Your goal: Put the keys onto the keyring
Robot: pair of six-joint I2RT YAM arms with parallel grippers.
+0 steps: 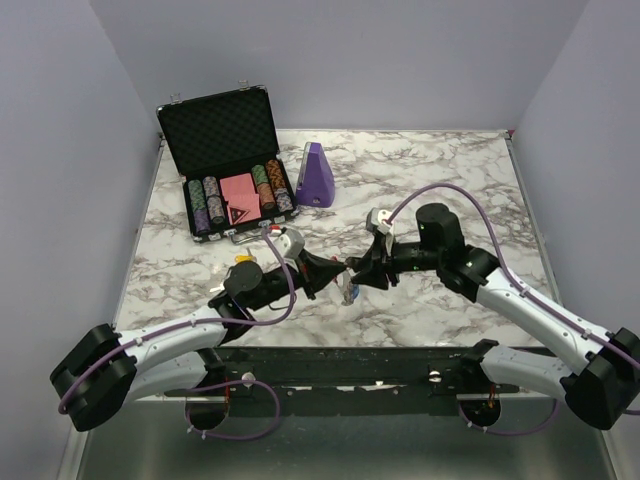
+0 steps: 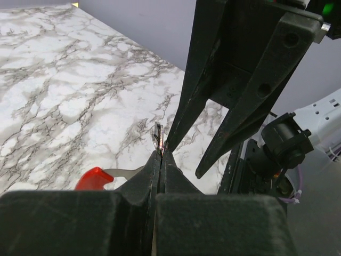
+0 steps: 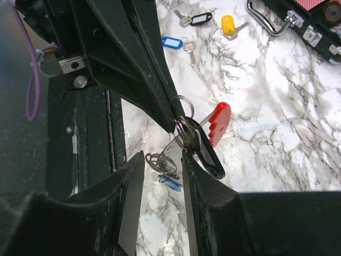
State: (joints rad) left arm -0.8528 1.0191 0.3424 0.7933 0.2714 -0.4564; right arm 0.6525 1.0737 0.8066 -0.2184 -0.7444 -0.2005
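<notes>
Keyring [image 2: 94, 178] mostly hidden behind left claw [image 2: 161, 157]; case [image 3: 314, 33] cut off by edge.

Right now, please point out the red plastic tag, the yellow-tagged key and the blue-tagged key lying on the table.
red plastic tag [image 3: 219, 118], right wrist view, its middle
yellow-tagged key [image 3: 228, 25], right wrist view, on its yellow tag
blue-tagged key [image 3: 171, 42], right wrist view, on its blue tag

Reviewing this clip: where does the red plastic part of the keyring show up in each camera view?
Top external: the keyring is a small glint at the left gripper tip, table centre; its red shows as small bits beside that tip.
Left wrist: red plastic part lower left, just left of the left gripper.
Right wrist: right of centre, beside the metal rings.
Shared landmark: the left gripper's shut tip, holding the keyring.
</notes>
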